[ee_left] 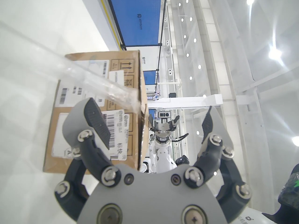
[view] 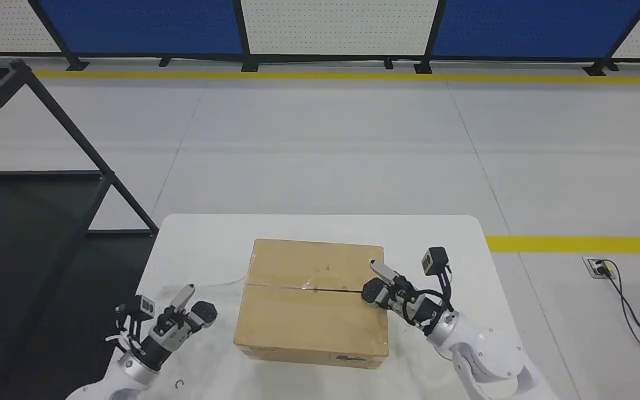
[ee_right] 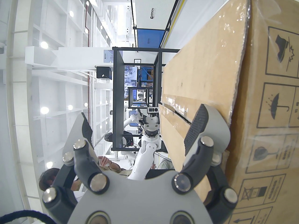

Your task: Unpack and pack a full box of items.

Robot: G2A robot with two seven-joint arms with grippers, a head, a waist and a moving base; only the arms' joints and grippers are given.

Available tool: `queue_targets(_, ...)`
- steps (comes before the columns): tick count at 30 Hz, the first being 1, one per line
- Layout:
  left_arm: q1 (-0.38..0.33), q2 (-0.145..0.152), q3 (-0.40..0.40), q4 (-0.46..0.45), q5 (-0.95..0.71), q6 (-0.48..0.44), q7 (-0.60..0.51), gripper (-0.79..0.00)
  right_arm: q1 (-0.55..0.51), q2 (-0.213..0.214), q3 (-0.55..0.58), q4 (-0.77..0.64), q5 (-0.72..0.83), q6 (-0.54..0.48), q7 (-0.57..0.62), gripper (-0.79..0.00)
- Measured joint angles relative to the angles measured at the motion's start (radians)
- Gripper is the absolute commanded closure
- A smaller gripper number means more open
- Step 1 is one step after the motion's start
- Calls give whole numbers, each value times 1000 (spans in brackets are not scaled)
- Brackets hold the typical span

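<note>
Nearest you, your left gripper (ee_left: pixel 150 107) sits low over the near left part of the table (view: pixel 200 235). Its arm comes in from the bottom edge of the top view, which cuts it off. The gripper points at the labelled left face of the box (view: pixel 312 300), near it but apart. Its jaws stand wide, with nothing between them.

A clear strip (ee_left: pixel 93 75) slants across the left wrist view in front of that face and ends at the box's top edge. It looks like loose tape, though you cannot be sure of that.

A little farther in, your right gripper (ee_right: pixel 142 111) is at the box's right end, level with its top edge, and the arm behind it is cut off too. Its jaws are also spread wide and hold nothing. One finger lies against the top edge close to the seam (ee_right: pixel 175 112), and the other hangs in the air above the lid. You cannot tell whether that finger actually touches the cardboard.

The box stands in the middle of the table with its flaps shut, so whatever is inside is hidden. The seam gapes slightly at the right end.

Beyond the table, a yellow line (view: pixel 300 75) crosses the floor in front of blue panels (view: pixel 140 25).
</note>
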Motion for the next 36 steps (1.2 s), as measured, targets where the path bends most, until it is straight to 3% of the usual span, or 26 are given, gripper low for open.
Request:
queue_targets(9, -104, -35, 119, 113, 30, 27, 82, -785, 0, 0, 0, 0, 0, 0, 0, -785)
queue_targets(16, -190, -74, 186, 212, -51, -58, 156, -785, 0, 0, 0, 0, 0, 0, 0, -785)
queue_targets(26, -170, -92, 135, 222, -145, -163, 230, -785, 0, 0, 0, 0, 0, 0, 0, -785)
queue_targets(36, -185, -100, 77, 210, -195, -123, 238, -785, 0, 0, 0, 0, 0, 0, 0, -785)
